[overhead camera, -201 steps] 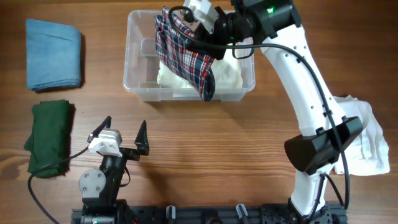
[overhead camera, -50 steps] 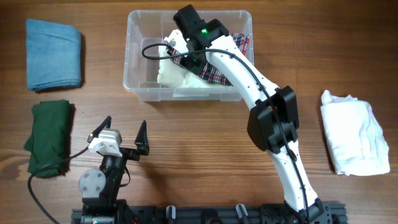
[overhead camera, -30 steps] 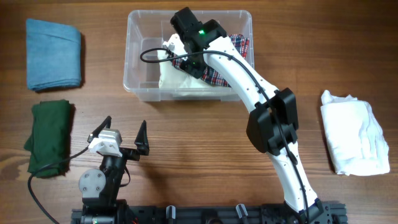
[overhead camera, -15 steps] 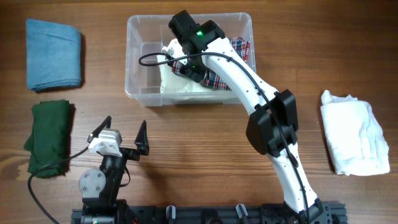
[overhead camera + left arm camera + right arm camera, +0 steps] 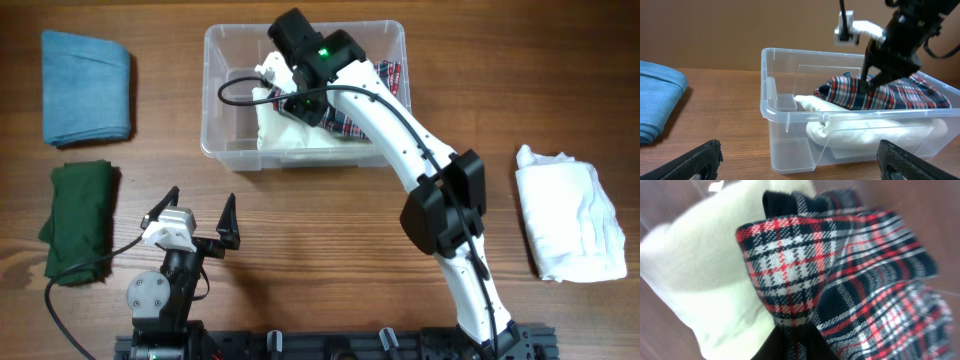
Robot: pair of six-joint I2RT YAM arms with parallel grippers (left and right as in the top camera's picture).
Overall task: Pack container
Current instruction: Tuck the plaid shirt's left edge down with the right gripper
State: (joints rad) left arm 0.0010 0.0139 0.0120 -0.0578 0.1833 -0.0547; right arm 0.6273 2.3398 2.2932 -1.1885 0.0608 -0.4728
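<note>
right gripper [image 5: 873, 79] reaches down inside the clear container [image 5: 790, 116], its jaws closed on a fold of plaid cloth [image 5: 840, 280]. directly under the jaws, a folded cream cloth [image 5: 710, 265] lies beneath the plaid. left gripper [image 5: 202, 200] rests with jaws wide apart, holding nothing; the container stands ahead of them, well apart.

Right pincer [image 5: 795, 342] cut off at the bottom edge; its hold on the plaid cloth [image 5: 865, 280] unclear.
</note>
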